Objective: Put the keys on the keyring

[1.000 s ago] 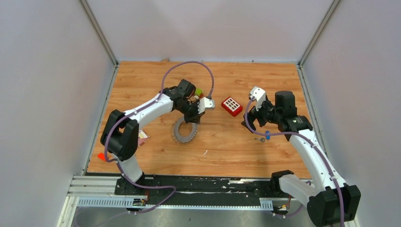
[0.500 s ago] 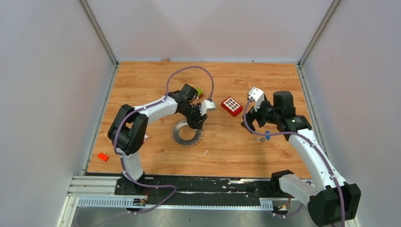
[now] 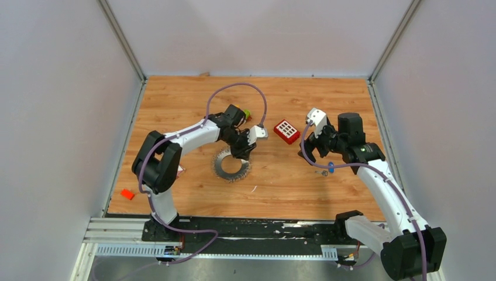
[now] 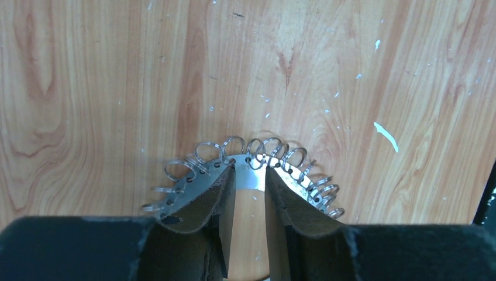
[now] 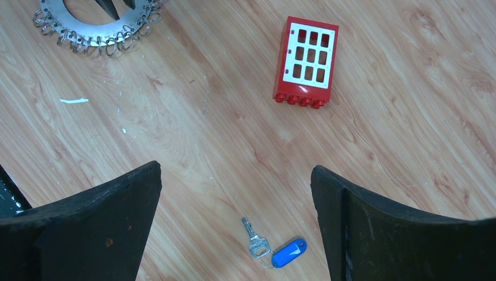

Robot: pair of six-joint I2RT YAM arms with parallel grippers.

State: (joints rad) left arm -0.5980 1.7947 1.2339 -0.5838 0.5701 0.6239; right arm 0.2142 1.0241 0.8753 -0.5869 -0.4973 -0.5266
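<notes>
Slippage worries me: my left gripper [image 4: 250, 171], jaws slightly parted over the flat keyring [image 5: 93, 29], may skid off, while the right gripper [image 5: 235, 172] hovers spread wide above the keys [image 5: 256, 243] on the surface.

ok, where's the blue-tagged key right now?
Right wrist view: the key lies on the table beneath the open right gripper, below the red block, the keyring far up-left.

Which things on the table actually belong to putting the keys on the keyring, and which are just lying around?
For the job:
- keyring
- key with its blue tag

Just lying about:
- red block
- small orange piece
- small green toy, mostly hidden by the left arm
- white scrap
</notes>
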